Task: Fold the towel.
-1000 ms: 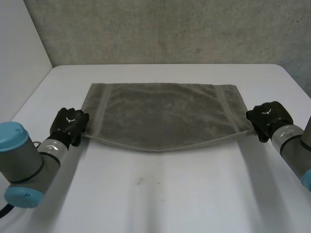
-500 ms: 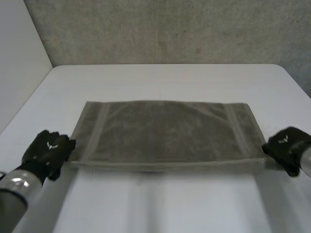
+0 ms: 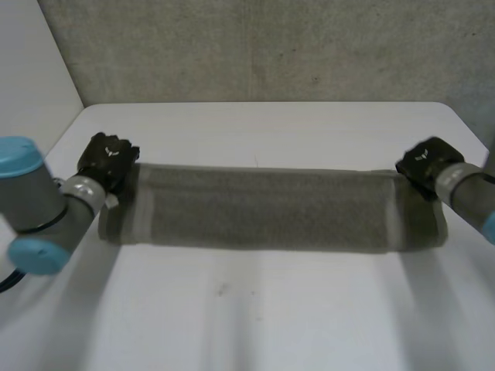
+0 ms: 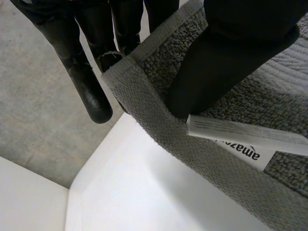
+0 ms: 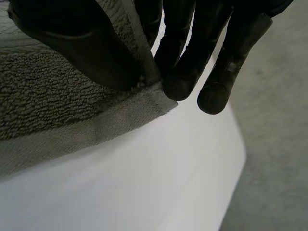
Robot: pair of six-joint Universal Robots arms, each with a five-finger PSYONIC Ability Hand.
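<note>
So, the white table (image 3: pixel 255 325) carried the towel (image 3: pixel 271 212) across its middle as one long grey band, its long axis running from hand to hand. The left hand (image 3: pixel 108 158) pinched the far left corner between thumb and fingers, and the right hand (image 3: pixel 425 161) pinched the far right corner the same way. The cloth fell from the fingers toward the near edge. It was looped terry with a flat hem and a white label (image 4: pixel 236 139) by the left thumb.

White table (image 3: pixel 255 325), grey towel (image 3: pixel 263 209) stretched across its far half, contact unclear
</note>
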